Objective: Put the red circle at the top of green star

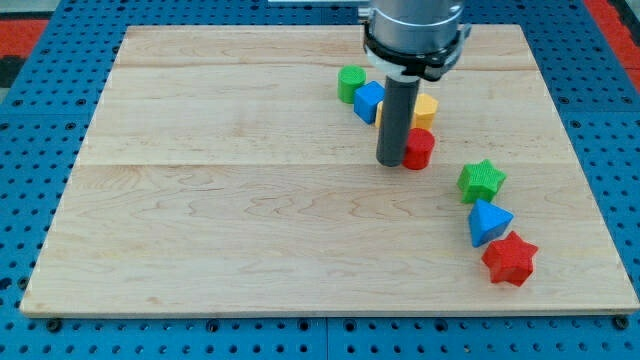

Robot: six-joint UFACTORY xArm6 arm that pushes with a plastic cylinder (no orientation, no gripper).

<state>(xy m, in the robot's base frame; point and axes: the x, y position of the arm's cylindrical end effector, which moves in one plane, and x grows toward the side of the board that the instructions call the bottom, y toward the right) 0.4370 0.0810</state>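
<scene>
1. My tip [391,162] rests on the board [220,200], touching the left side of the red circle [419,149]; there is no pincer, only a rod.
2. The rod hides part of the yellow block [426,107] and blue block [368,101].
3. The green star [482,181] lies apart, to the lower right of the red circle.

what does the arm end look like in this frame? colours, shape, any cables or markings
A wide silver-grey cylindrical housing enters from the view's top, ringed by a black collar with a white band beneath. From it hangs a straight dark grey rod, smooth and round. My tip is its flat lower end, just left of the red circle. No cables or markings show.
</scene>
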